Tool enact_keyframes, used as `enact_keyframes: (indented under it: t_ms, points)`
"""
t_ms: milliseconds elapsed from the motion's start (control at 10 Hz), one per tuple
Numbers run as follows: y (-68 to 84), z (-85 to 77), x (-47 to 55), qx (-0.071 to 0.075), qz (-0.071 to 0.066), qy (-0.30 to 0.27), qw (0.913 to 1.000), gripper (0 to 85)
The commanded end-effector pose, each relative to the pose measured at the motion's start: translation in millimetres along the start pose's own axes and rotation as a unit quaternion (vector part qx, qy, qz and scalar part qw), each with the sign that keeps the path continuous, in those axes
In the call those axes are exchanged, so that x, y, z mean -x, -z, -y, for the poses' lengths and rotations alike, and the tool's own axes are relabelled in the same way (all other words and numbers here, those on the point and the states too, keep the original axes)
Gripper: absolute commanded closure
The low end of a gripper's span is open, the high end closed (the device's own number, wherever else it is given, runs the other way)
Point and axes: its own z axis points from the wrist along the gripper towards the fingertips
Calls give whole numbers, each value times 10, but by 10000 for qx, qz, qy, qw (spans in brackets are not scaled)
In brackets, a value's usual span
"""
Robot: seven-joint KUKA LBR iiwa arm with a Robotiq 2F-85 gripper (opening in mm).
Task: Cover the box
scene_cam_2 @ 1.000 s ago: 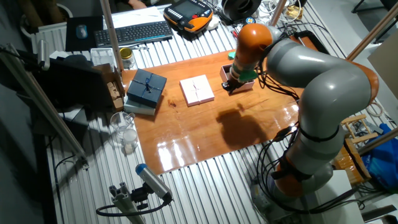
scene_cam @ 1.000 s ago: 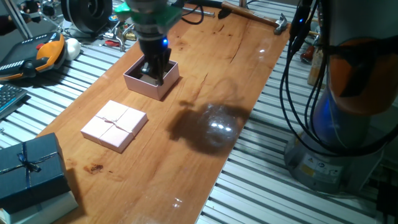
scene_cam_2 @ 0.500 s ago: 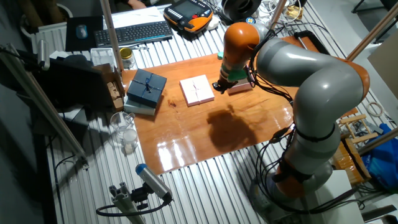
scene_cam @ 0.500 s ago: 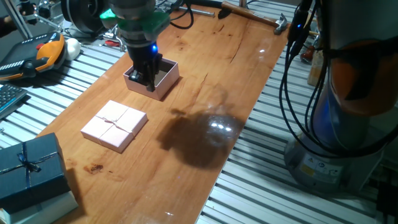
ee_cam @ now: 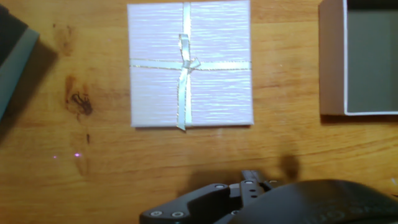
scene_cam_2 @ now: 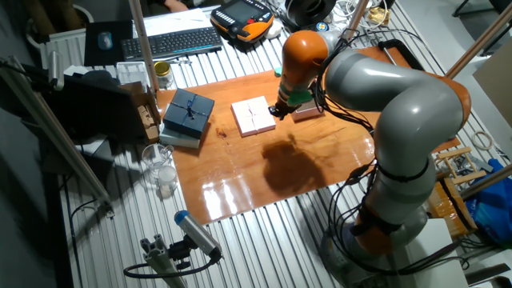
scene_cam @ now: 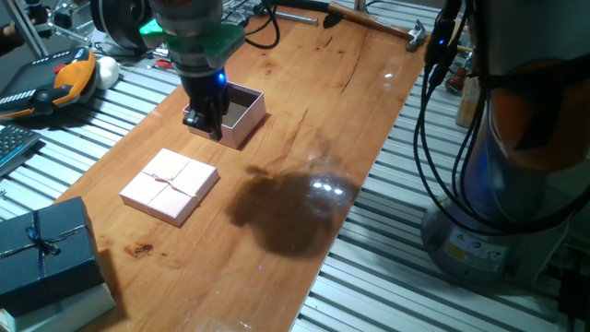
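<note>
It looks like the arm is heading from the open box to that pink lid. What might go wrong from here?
The lid lies flat on the table, so the fingers may slip off its low edges. The thin string cross could snag a finger. The box sits close beside the gripper, so a sideways sweep might knock it. The pictures show the fingers closed together.

Wooden table [scene_cam: 304, 101]: box [scene_cam: 236, 111], lid [scene_cam: 170, 185].

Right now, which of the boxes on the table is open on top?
The small pink box beside the gripper: its hollow inside shows. The flat pink lid and dark blue ribboned box are shut.
</note>
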Motion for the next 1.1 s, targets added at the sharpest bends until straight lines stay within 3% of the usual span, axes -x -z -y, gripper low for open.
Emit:
enact_keyframes:
  t_ms: [0,600,700,900,1000]
  points:
    - [-17,-22,16,18,13,-1,10000,850]
    - [-45,-52,71,71,-33,43,10000,850]
    - [-45,-52,71,155,-26,-6,9999,850]
    - [-45,-52,71,55,-49,-56,10000,850]
    - [-45,-52,71,57,-132,83,9999,850]
